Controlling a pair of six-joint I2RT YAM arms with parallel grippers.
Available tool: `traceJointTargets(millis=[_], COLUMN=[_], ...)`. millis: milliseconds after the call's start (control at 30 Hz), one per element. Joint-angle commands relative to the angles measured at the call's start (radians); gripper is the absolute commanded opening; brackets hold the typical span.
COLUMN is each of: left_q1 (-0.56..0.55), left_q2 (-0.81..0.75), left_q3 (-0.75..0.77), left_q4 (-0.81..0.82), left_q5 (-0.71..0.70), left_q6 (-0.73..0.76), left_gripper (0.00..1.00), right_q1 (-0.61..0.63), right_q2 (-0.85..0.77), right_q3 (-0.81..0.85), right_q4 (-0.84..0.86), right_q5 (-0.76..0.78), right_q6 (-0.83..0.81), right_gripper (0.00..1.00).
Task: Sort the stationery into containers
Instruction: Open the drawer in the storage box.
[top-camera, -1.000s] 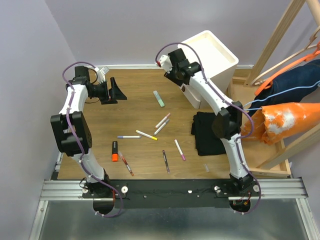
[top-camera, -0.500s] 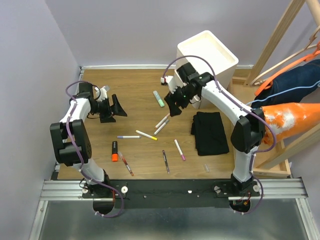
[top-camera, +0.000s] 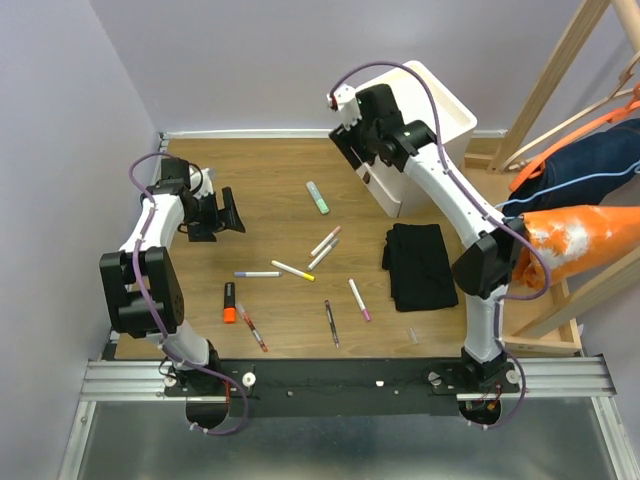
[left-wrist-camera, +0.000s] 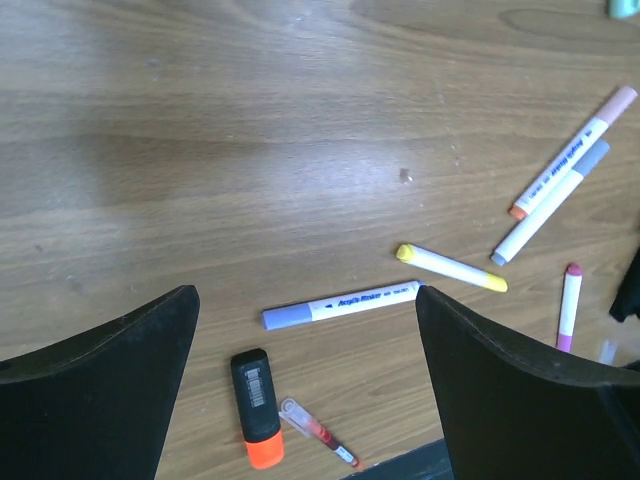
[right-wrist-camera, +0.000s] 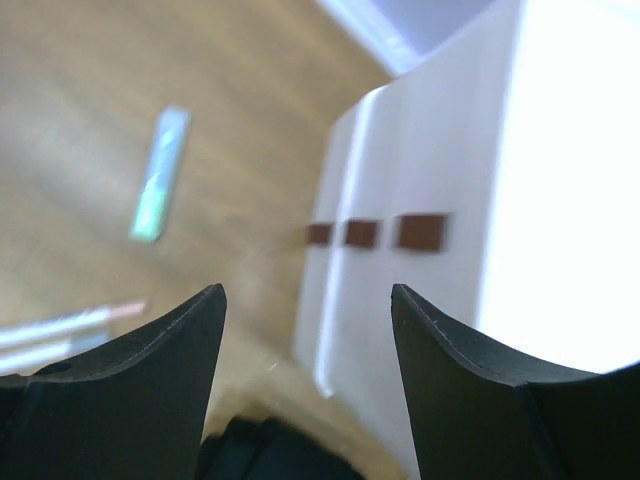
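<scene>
The stationery lies scattered on the wooden table: a pale-green highlighter (top-camera: 317, 197), two white pens (top-camera: 325, 241), a yellow-capped marker (top-camera: 292, 270), a lilac-capped marker (top-camera: 257, 273), an orange highlighter (top-camera: 230, 302), a red pen (top-camera: 252, 327), a dark pen (top-camera: 331, 322) and a pink pen (top-camera: 359, 299). The white cabinet (top-camera: 430, 110) stands at the back right; its drawer fronts with dark handles (right-wrist-camera: 420, 232) show blurred in the right wrist view. My left gripper (top-camera: 232, 210) is open and empty, above the lilac marker (left-wrist-camera: 340, 303) and the orange highlighter (left-wrist-camera: 257, 405). My right gripper (top-camera: 350, 155) is open and empty, just in front of the cabinet (right-wrist-camera: 440, 150).
A folded black cloth (top-camera: 420, 265) lies right of the pens. A small clear cap (top-camera: 412, 335) lies near the front edge. A wooden rack (top-camera: 560, 90) with orange and blue fabric stands at the far right. Purple walls close in the back and left.
My right arm has swung back from the table's middle up to the cabinet's front. My left gripper has drawn back slightly to the left and turned.
</scene>
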Motion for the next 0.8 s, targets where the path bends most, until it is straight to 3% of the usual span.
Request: traceJointTargets(millis=[0, 33, 133, 167, 233, 300, 333, 367, 400, 467, 567, 667, 767], left_q1=[0.001, 0.001, 0.009, 0.009, -0.008, -0.037, -0.077, -0.097, -0.114, -0.172, -0.256, -0.322, -0.364], left_q2=[0.018, 0.011, 0.032, 0.058, 0.165, 0.228, 0.28, 0.303, 0.322, 0.395, 0.53, 0.63, 0.681], left_q3=[0.046, 0.049, 0.063, 0.088, 0.14, 0.244, 0.276, 0.305, 0.304, 0.325, 0.57, 0.686, 0.697], left_q4=[0.005, 0.012, 0.064, 0.089, 0.162, 0.249, 0.306, 0.389, 0.672, 1.086, 1.075, 1.135, 1.334], left_q5=[-0.076, -0.038, 0.253, 0.425, 0.548, 0.637, 0.659, 0.675, 0.708, 0.706, 0.682, 0.656, 0.622], left_q6=[-0.075, -0.061, -0.007, -0.033, -0.117, -0.201, -0.269, -0.479, -0.627, -0.987, -0.972, -1.036, -1.174], left_gripper=[0.99, 0.99, 0.94, 0.9, 0.77, 0.7, 0.71, 0.72, 0.73, 0.75, 0.78, 0.78, 0.75], right_q1=[0.003, 0.003, 0.002, 0.003, 0.0, 0.0, 0.0, 0.002, 0.002, 0.0, 0.002, 0.0, 0.0], right_q2=[0.121, 0.136, 0.17, 0.159, 0.114, 0.096, 0.064, 0.05, 0.031, -0.052, -0.182, -0.252, -0.307], right_q3=[0.131, 0.148, 0.209, 0.205, 0.187, 0.188, 0.185, 0.167, 0.156, 0.083, -0.031, -0.157, -0.226], right_q4=[0.121, 0.125, 0.135, 0.159, 0.17, 0.153, 0.152, 0.155, 0.159, 0.203, 0.301, 0.348, 0.339], right_q5=[0.29, 0.319, 0.352, 0.358, 0.335, 0.329, 0.32, 0.312, 0.306, 0.251, 0.168, 0.185, 0.22], right_q6=[-0.034, -0.081, -0.114, -0.103, -0.053, -0.019, -0.013, -0.014, -0.014, -0.011, 0.009, 0.03, 0.033], right_gripper=[0.74, 0.74, 0.73, 0.73, 0.73, 0.73, 0.73, 0.73, 0.73, 0.73, 0.74, 0.74, 0.74])
